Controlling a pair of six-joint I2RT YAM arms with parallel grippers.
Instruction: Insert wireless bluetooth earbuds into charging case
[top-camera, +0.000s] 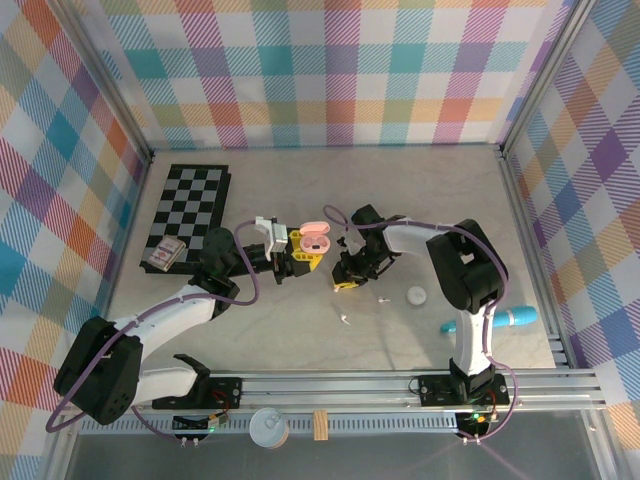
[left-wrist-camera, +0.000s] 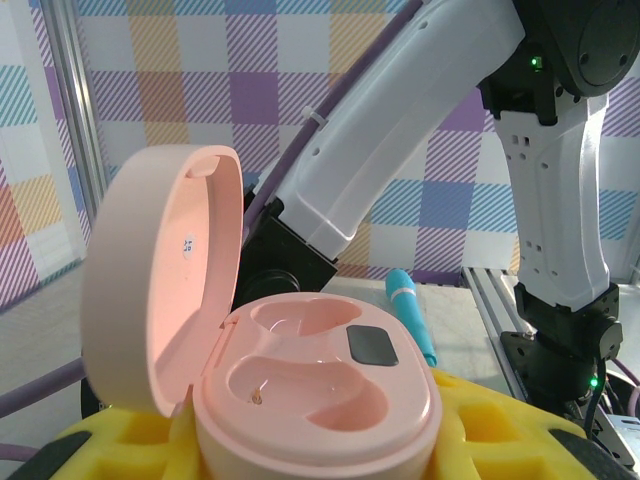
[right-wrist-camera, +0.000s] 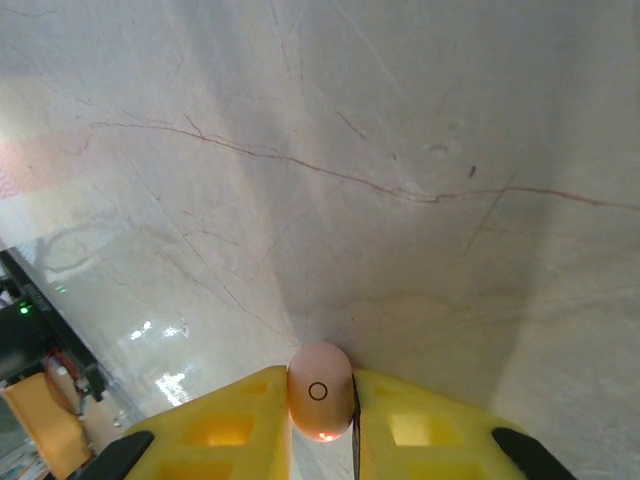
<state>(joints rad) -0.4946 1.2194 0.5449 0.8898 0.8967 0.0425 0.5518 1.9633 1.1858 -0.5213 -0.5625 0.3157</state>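
R claw (top-camera: 346, 279) pinches a smooth pink earbud (right-wrist-camera: 320, 392) btwn yellow foam pads (right-wrist-camera: 240, 425), rounded end poking past the tips, w/ the glossy pink pebble-shaped case (left-wrist-camera: 315, 385) (lid up, both wells empty & facing up) clamped in L claw (top-camera: 297, 251) just to its left, above the marbled counter (right-wrist-camera: 400, 150).

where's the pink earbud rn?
Right wrist view: pink earbud pinched between the right gripper's fingers over the table; in the top view, the open pink case sits to its left in the left gripper.
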